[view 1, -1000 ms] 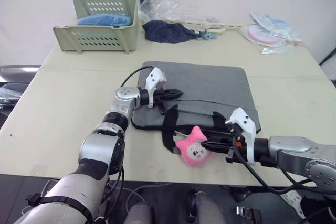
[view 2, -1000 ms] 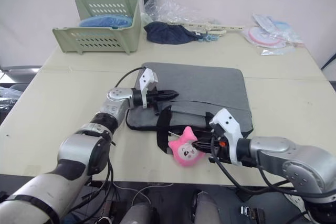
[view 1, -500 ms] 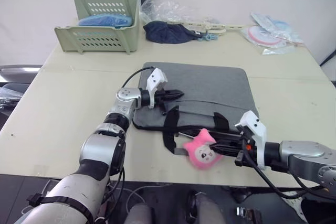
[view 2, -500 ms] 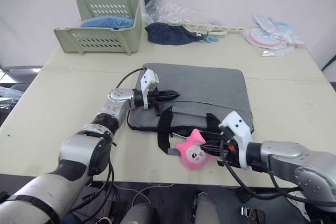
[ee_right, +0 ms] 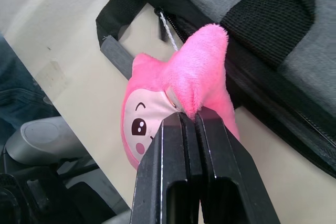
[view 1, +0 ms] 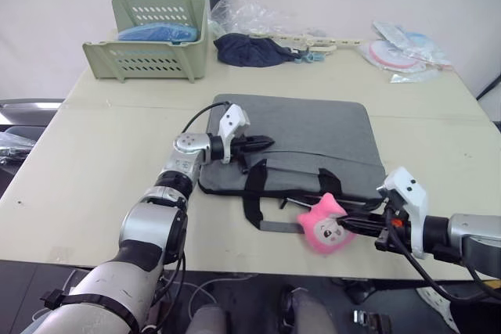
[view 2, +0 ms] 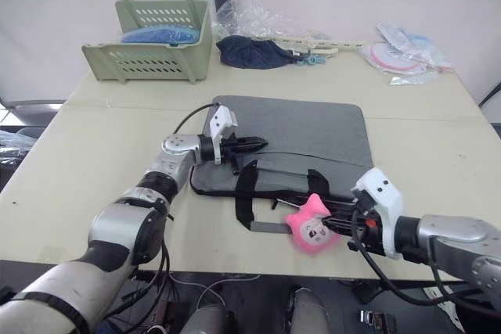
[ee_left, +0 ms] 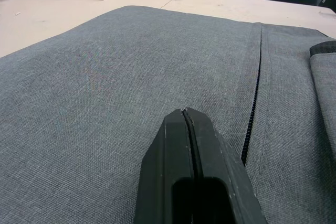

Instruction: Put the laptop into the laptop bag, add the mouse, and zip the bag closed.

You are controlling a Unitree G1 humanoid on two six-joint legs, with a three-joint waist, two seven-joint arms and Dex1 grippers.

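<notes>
the right gripper, clamped on the pink round plush, trails the flat grey fabric laptop bag's near edge rightward, while the left gripper, closed and empty, rests on its left part.

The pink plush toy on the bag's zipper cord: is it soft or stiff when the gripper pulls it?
Probably soft: the pink plush bunches into a fold where the right gripper pinches it. It looks light, hanging on a thin cord from the laptop bag. Its fuzzy surface likely resists slipping.
</notes>
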